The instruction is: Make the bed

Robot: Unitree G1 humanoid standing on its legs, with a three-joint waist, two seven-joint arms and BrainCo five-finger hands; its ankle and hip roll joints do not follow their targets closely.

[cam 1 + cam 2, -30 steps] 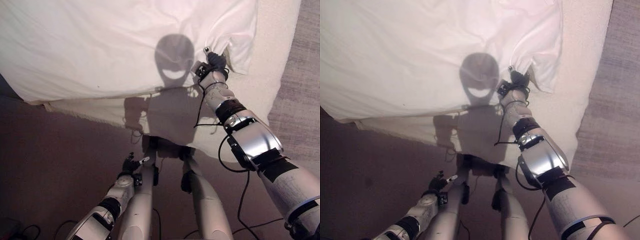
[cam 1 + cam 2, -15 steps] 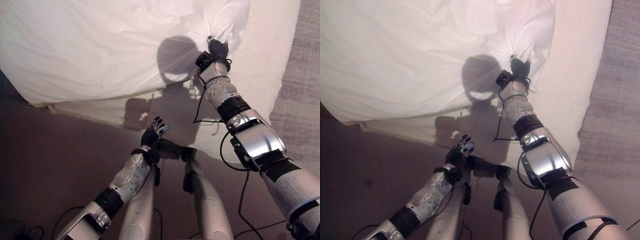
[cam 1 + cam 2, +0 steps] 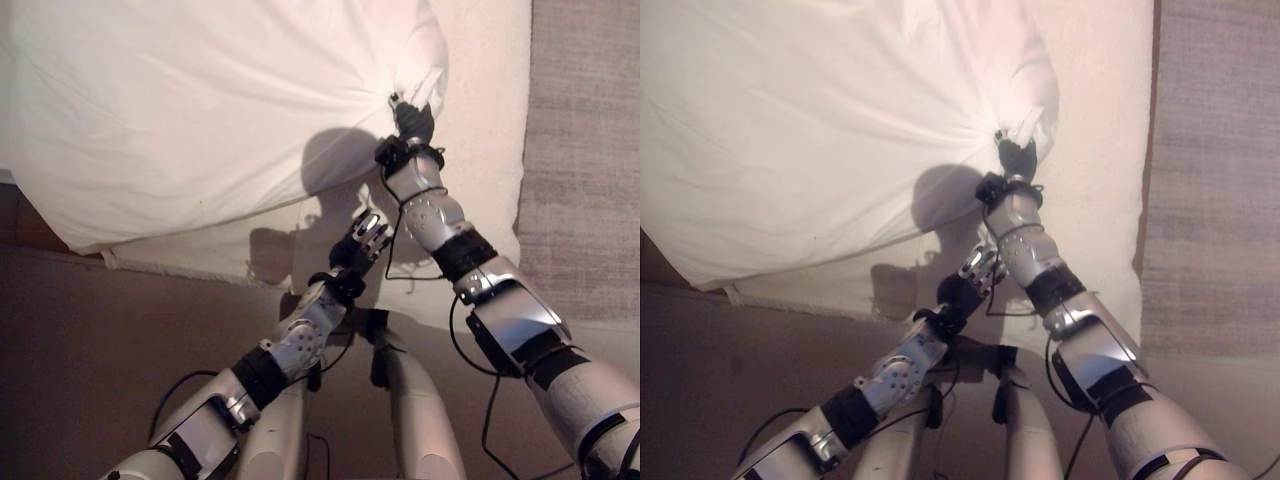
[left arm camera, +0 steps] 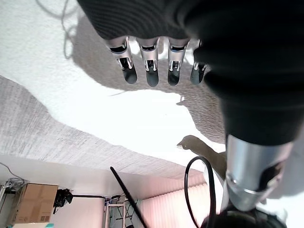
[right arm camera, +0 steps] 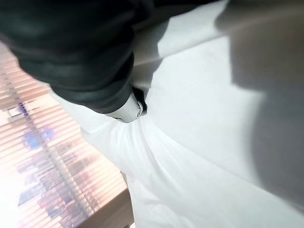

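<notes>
Both eye views look steeply down from above onto the white duvet [image 3: 200, 110], from places slightly apart, and share its bunched corner, the mattress [image 3: 480, 150] beside it and the grey carpet [image 3: 585, 150] past the mattress edge. The left wrist view looks along the left hand [image 4: 152, 66], close above the mattress near that corner. The right wrist view sits very near the duvet, facing along its folds toward a window blind [image 5: 42, 180].

A grey carpet [image 3: 585, 150] lies beside the bed. In the left wrist view, a cardboard box [image 4: 33, 210] stands by the wall beyond that carpet, window blinds [image 4: 175, 211] nearby.
</notes>
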